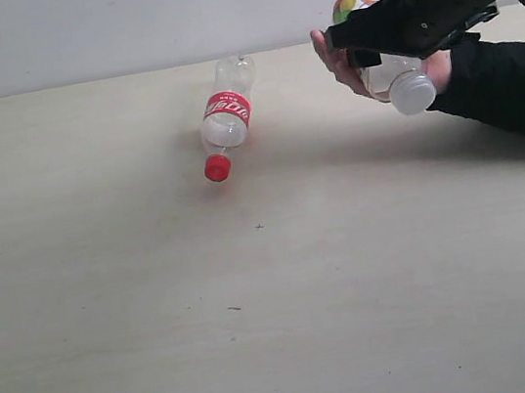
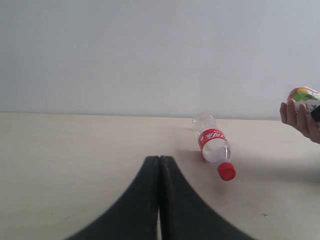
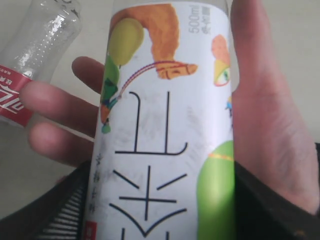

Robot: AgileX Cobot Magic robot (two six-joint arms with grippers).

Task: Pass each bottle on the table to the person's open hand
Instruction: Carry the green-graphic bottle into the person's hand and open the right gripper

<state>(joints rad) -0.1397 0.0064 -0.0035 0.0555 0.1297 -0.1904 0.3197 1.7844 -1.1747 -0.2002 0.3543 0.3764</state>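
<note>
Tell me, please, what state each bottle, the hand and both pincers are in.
Red-label bottle: capped, lying on its side on the table.
White-capped bottle: tilted, held against the palm.
Person's hand: open, under that bottle.
Right pincer: shut on the white-capped bottle.
Left pincer: shut, empty.

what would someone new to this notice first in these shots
The eye goes first to the right of the exterior view, where the right gripper grips a white-capped bottle with a green and orange label, held at the person's open hand. Next comes the red-capped bottle, clear with a red label, lying on its side alone near the middle of the pale table.
</note>
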